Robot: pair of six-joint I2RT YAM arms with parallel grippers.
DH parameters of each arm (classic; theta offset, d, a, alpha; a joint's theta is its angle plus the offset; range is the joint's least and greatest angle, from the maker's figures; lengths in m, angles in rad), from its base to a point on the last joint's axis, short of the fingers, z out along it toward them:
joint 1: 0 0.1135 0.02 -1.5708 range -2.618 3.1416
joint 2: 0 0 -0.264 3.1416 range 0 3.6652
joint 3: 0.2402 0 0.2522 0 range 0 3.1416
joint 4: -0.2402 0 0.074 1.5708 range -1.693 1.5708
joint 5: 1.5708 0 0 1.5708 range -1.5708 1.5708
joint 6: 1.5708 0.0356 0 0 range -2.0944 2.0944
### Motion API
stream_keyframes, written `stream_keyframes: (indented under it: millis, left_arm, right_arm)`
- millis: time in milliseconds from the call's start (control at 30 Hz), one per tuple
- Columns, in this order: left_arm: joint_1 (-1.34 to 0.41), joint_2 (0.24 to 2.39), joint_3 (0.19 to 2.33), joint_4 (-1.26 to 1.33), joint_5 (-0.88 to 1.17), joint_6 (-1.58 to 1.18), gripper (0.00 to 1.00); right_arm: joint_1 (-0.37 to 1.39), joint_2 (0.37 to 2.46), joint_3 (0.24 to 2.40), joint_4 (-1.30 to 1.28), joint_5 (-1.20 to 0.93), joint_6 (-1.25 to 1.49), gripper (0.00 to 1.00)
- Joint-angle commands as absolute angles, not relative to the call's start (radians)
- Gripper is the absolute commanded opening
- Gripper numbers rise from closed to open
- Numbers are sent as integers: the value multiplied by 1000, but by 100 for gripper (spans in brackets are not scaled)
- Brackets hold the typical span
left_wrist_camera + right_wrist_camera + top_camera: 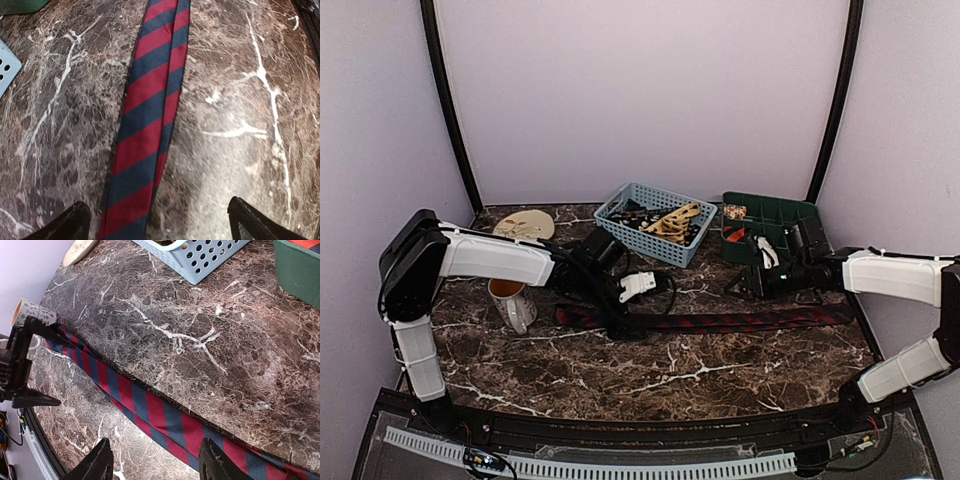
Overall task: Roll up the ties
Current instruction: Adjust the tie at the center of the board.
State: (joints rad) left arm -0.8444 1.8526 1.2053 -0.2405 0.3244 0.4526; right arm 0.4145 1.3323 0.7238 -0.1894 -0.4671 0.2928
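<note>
Long red-and-navy striped fabric tie point(740, 321) lies flat, stretched left-right across middle of dark marble desk point(650, 385), parallel to near edge. Left tool point(157, 212) spread wide, straddling tie's left part, holding nothing. Right tool point(156, 447) likewise agape over right part. Bare marble between tie and near edge. Light blue perforated plastic basket point(650, 222) and dark green plastic tray point(775, 225) line far edge.

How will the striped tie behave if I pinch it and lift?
Probably floppy: the striped tie lies flat along the table, so unheld lengths would likely sag. It looks thin and light; a push would probably bunch or slide it, not roll it.
</note>
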Motion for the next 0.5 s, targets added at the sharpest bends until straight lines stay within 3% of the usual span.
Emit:
stream_keyframes:
  millis: [0,333,467]
  left_arm:
    - [-855,1951,1301,-141,340,476,98]
    - [-956,2186,1493,-26,318,434,96]
    - [-981,2284,1607,-50,320,401,87]
  right_arm:
    - [416,1312,728,-215,-434,276,58]
    - [229,1226,650,-169,-548,370,58]
    - [123,1204,619,-151,-598,404,58]
